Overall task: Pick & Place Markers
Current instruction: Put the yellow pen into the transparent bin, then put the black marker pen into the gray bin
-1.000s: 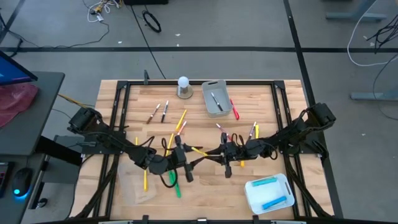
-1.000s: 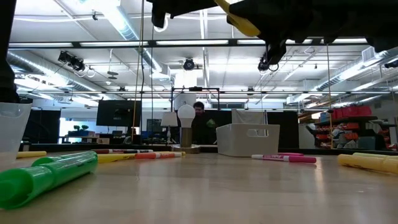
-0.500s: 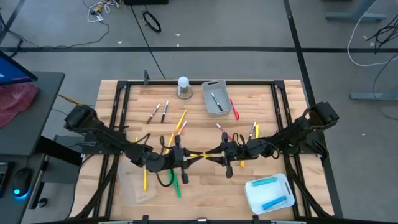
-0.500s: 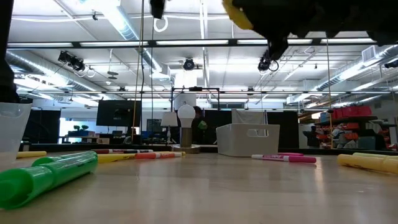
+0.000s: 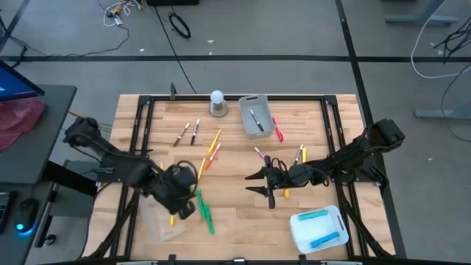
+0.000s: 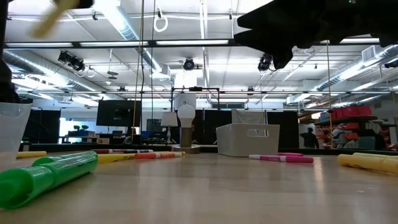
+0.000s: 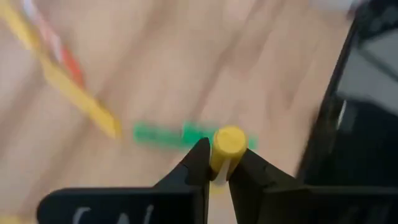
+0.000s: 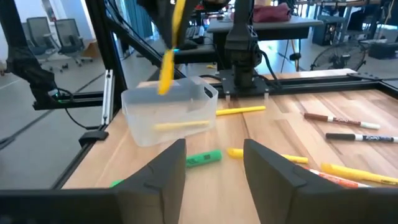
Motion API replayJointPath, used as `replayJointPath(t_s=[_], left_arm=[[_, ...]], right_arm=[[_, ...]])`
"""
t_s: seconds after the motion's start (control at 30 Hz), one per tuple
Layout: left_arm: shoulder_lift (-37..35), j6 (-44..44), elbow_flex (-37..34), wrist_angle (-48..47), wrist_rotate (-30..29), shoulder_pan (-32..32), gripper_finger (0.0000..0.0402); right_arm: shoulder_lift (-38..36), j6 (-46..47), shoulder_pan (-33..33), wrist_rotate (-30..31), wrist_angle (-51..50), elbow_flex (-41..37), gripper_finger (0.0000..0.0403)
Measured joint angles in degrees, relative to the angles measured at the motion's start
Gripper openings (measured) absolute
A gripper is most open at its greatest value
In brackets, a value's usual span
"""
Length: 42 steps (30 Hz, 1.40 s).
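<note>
My left gripper (image 5: 184, 202) is shut on a yellow marker (image 8: 169, 50), near the table's near left. It stands above a clear plastic bin (image 8: 168, 115) that has another yellow marker lying in it. My right gripper (image 5: 252, 184) hangs open and empty over the table's middle, pointing toward the left gripper. A green marker (image 5: 204, 213) lies flat on the wood beside the bin. More markers (image 5: 210, 151) are scattered farther back. My left gripper pinches the yellow marker between its two fingertips (image 7: 200, 163), just below the marker's round end (image 7: 229, 142). The marker is lifted clear. In the right wrist view it hangs below the gripper, tilted a little, over the clear bin.
A grey bin (image 5: 254, 118) holding a marker stands at the far middle, next to a white ball on a grey base (image 5: 217, 103). A white tray (image 5: 320, 228) with blue things sits at the near right. Pink and yellow markers (image 6: 283, 158) lie on the right half.
Both grippers met over the table's middle at the yellow marker. My left gripper shut on it and my right gripper opened and let go. My left gripper then carried the marker toward the table's left and near edge, to above the clear bin.
</note>
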Motion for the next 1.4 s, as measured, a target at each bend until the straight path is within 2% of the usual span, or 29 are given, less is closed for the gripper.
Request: replayJointPath(t_s=[0.13,0.3,0.4,0.5,0.7,0.9,1.2,1.27,1.4], left_arm=[[-0.02,-10.87,-0.55,-5.26,4.79,-3.7,0.0042],[0.07,-22.55,-7.11,-4.48,8.94,-7.58,0.0043],[0.07,-28.84,-12.97,-1.24,12.73,-9.53,0.0043],[0.07,-32.88,-18.9,6.12,15.52,-10.58,0.0043],[0.09,-36.4,-27.09,16.9,16.21,-10.99,0.0044],[0.09,-37.87,-29.16,17.56,16.13,-10.88,0.0055],[0.09,-39.29,-29.2,15.43,16.2,-10.55,0.0147],[0.09,-39.15,-29.2,14.84,18.2,-10.55,0.0166],[0.09,-38.91,-28.35,13.98,27.04,-10.11,0.0188]], right_arm=[[0.02,0.0,0.0,-0.22,-0.1,0.0,0.0157],[0.02,-0.02,0.0,-0.24,-0.19,0.0,0.0153],[0.02,-0.02,0.0,-0.24,-0.51,0.0,0.0153],[0.02,-0.02,0.0,-0.24,-0.49,0.0,0.0153],[0.02,-0.02,0.0,-0.24,-0.49,0.0,0.0153],[0.04,-0.04,0.0,-0.24,-0.82,0.0,0.0153],[0.04,-0.07,0.0,-0.24,-1.24,0.0,0.0153],[0.06,-0.07,0.0,-0.24,-1.37,0.0,0.0152],[0.06,-0.07,0.0,-0.24,-1.37,0.0,0.0152]])
